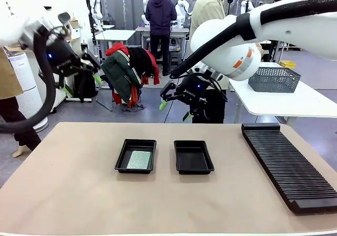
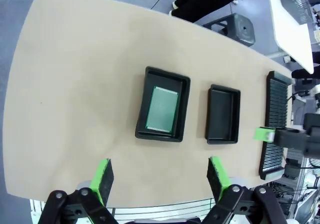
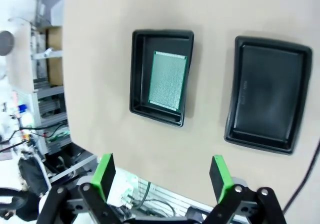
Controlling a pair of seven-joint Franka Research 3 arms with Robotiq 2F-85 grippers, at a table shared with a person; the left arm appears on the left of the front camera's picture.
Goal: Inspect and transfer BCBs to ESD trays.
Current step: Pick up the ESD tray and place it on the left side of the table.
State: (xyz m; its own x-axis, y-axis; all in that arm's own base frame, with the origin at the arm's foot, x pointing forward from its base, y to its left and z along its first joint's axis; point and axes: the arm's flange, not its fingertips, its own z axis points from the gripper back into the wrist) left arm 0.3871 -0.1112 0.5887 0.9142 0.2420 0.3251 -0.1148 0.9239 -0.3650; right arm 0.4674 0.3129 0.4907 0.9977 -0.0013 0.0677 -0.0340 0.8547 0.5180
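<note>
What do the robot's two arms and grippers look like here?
The left arm and right arm are glossy white rounded shells with black hoses. The right one bears an orange mark. The left gripper and right gripper are black linkages with green pads.

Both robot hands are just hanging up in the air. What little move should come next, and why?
Probably lower the left hand toward the board in the left tray. It is the one board in sight, the neighbouring tray lies empty, and this hand hangs open above the table, holding nothing.
</note>
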